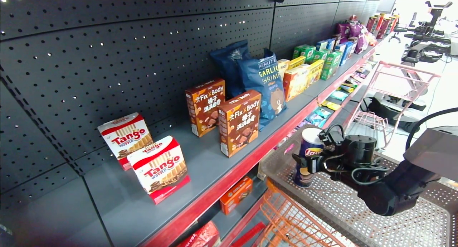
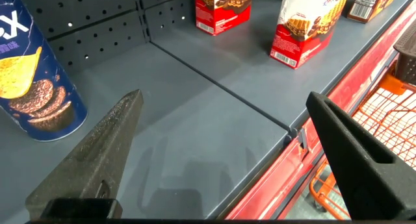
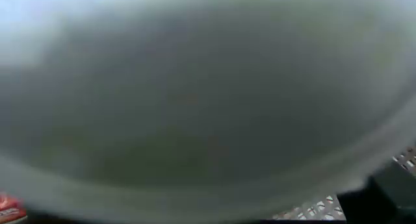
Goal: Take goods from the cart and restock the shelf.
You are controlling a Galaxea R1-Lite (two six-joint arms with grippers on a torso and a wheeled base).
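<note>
I see my right gripper open round the glossy purple chip can, upright on the cart's perforated metal tray, my left gripper spread wide and empty over bare matte shelf.

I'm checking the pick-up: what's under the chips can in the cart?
Perforated grey cart tray lies under the chips can between the right tool's open fingers. The can's base hides whether it touches.
</note>
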